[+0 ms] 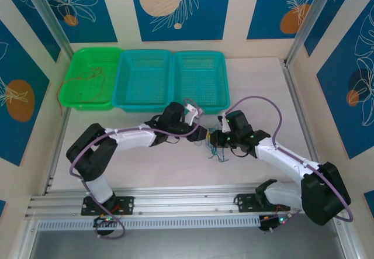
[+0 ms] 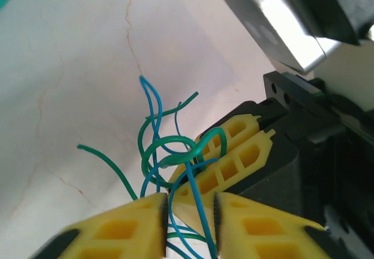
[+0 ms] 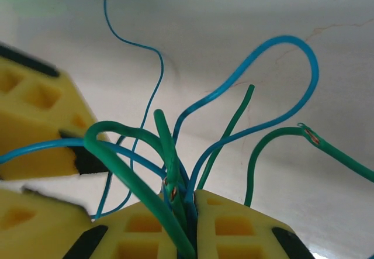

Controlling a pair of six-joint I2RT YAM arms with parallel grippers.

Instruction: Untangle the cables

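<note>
Where the top view looks down on the table [image 1: 175, 174], the left gripper [image 1: 203, 135] and right gripper [image 1: 215, 137] meet tip to tip at the middle of the frame. The cables [image 1: 220, 152], a small green and blue tangle, hang just below the meeting point. A green basket [image 1: 87, 106] sits at upper left with two teal baskets [image 1: 146, 108] beside it to the right. A red cable [image 1: 87, 79] lies in the green basket, one end trailing over its left rim.

From the left wrist, the left gripper [image 2: 189, 203] shows at the bottom edge, its yellow fingers [image 2: 125, 227] a little apart. A blue cable [image 2: 196, 212] runs down through the gap, touching neither pad that I can see. Right of centre, the right gripper [image 2: 186, 176] has its fingers pressed together on the cables [image 2: 169, 139], which loop and fan out toward the upper left over the table [image 2: 70, 66].

From the right wrist, the right gripper [image 3: 186, 203] at bottom centre is clamped on the cables [image 3: 175, 177]. Blue and green ends spray upward from the pinch, one blue cable [image 3: 292, 42] arching at upper right. The left gripper's fingers [image 3: 41, 118] stand apart at the left edge, a blue strand passing between them.
</note>
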